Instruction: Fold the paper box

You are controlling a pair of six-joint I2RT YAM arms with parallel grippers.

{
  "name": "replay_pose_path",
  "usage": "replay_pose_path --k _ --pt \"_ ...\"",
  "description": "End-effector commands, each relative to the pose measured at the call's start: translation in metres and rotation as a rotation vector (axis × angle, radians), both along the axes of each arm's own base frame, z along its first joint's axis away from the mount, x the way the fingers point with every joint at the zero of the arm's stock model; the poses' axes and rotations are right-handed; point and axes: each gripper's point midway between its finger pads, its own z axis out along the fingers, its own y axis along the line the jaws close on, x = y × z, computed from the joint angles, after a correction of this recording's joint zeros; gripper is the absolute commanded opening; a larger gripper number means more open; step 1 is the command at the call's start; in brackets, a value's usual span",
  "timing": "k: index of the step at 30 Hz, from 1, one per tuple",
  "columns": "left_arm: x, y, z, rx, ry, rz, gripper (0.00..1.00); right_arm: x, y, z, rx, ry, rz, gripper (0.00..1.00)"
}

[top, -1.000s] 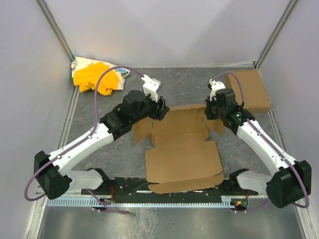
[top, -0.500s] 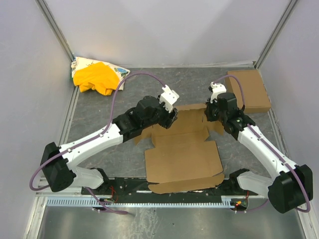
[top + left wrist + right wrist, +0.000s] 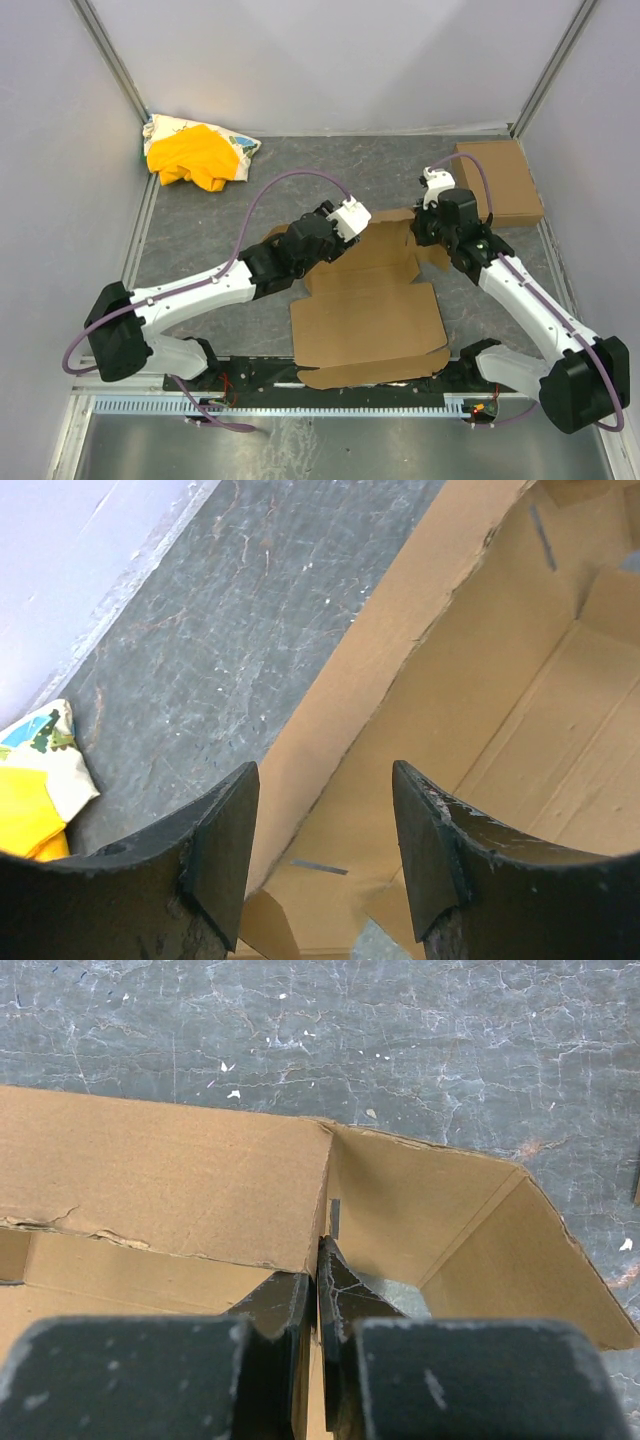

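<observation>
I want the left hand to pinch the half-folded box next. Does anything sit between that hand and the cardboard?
Nothing visible does. The left hand is open directly over the paper box, with bare cardboard showing in its gap.

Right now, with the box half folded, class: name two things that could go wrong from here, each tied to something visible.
1. The right end effector is shut on a thin wall at a corner of the paper box, by its fingertips only; a tug may slip it or tear the ragged edge.
2. The left end effector hangs open over another raised wall; closing off the crease could buckle it.
</observation>
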Motion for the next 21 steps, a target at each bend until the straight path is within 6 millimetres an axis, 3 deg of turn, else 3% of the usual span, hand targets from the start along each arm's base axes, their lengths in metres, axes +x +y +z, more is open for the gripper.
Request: replay_pose_path --k 1,8,10,13,17,21 --pt "0.014 0.003 0.006 0.059 -0.102 0.031 0.63 -0.013 0.001 -0.009 -0.005 0.029 0.037 0.09" --pt "0.019 0.003 -0.002 0.086 -0.146 0.051 0.61 -0.017 0.003 -0.013 -0.001 0.042 0.050 0.09" --pt "0.020 0.002 -0.006 0.098 -0.154 0.057 0.56 -0.018 0.003 -0.013 0.000 0.045 0.050 0.09" --pt "0.023 0.005 -0.009 0.126 -0.176 0.087 0.39 -0.019 0.003 -0.014 0.001 0.047 0.054 0.09" --pt "0.026 0.008 -0.014 0.150 -0.193 0.116 0.05 -0.020 0.003 -0.013 -0.002 0.059 0.057 0.13" --pt "0.028 0.013 -0.021 0.184 -0.199 0.143 0.03 -0.022 0.001 -0.007 0.000 0.064 0.040 0.30"
